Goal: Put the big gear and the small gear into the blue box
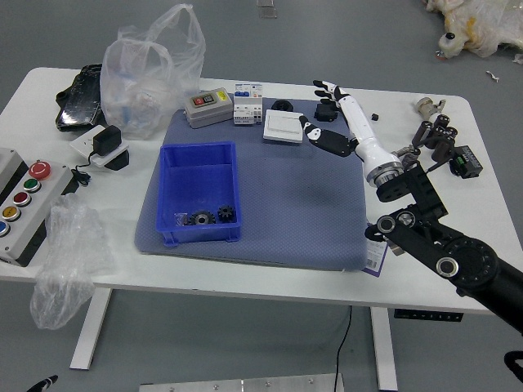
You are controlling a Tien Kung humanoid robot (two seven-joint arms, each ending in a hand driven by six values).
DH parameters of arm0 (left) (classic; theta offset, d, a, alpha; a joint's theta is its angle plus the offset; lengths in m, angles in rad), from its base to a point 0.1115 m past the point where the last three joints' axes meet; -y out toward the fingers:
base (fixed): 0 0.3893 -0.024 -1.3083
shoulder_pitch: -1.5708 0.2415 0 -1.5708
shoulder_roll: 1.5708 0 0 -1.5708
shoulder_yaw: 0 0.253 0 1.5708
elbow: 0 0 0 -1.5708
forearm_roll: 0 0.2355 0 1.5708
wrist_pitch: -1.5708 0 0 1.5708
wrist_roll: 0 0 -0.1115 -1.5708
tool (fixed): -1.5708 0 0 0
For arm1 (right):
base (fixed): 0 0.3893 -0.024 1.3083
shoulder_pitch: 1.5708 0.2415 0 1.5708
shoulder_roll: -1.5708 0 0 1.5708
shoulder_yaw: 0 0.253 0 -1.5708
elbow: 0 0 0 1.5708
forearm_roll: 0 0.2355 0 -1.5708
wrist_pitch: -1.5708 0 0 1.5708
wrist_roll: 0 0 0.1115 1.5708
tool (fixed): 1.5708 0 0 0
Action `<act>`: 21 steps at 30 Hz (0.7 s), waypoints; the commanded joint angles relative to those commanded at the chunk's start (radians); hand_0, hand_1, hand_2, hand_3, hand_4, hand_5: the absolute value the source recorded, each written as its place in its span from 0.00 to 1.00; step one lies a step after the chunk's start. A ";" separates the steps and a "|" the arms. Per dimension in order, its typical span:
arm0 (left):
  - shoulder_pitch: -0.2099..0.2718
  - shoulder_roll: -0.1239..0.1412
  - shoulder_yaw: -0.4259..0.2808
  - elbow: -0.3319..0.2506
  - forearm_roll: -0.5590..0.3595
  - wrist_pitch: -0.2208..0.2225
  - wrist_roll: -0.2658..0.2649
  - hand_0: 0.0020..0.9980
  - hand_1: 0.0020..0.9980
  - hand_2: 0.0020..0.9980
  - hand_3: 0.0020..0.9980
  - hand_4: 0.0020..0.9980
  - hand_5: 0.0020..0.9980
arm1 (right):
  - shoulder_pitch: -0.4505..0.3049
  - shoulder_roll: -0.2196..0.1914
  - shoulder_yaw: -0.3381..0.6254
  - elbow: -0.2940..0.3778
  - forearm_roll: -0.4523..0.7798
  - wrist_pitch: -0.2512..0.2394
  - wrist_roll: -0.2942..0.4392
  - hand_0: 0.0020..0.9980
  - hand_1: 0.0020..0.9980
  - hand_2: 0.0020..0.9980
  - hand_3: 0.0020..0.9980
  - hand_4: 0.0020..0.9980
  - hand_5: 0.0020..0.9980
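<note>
My right hand hovers over the mat's back right part, its fingers spread and holding nothing. The blue box stands on the left of the mat. Inside it, near its front wall, lie a larger dark gear and a smaller black gear, side by side, with a small clear piece to their left. Only a dark tip of my left hand shows at the bottom left corner.
Behind the box on the grey mat are a grey device and a white box. Plastic bags and a button panel lie left. Black cylinders stand right; a card lies by the mat's front right edge.
</note>
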 joint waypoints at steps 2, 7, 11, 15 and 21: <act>0.001 -0.001 -0.006 -0.001 0.010 -0.003 0.005 0.91 0.91 0.89 0.80 1.00 1.00 | -0.036 -0.008 0.043 0.003 0.067 0.034 0.050 0.85 0.77 0.82 0.83 0.76 0.49; 0.004 -0.004 -0.007 -0.002 0.010 -0.003 0.007 0.91 0.91 0.89 0.81 1.00 1.00 | -0.116 -0.017 0.130 0.021 0.244 0.134 0.176 0.85 0.78 0.81 0.81 0.85 0.68; -0.003 -0.006 -0.044 -0.010 0.047 -0.006 0.031 0.91 0.91 0.89 0.81 1.00 1.00 | -0.158 -0.021 0.169 0.043 0.390 0.198 0.282 0.87 0.78 0.81 0.77 0.90 0.91; -0.014 -0.007 -0.074 -0.015 0.082 -0.012 0.047 0.91 0.90 0.88 0.81 1.00 1.00 | -0.212 -0.025 0.210 0.081 0.527 0.240 0.375 0.86 0.78 0.82 0.76 0.96 1.00; -0.014 -0.007 -0.062 -0.012 0.062 -0.013 0.037 0.86 0.83 0.82 0.81 1.00 1.00 | -0.290 -0.033 0.246 0.109 0.686 0.276 0.425 0.82 0.77 0.80 0.76 0.97 1.00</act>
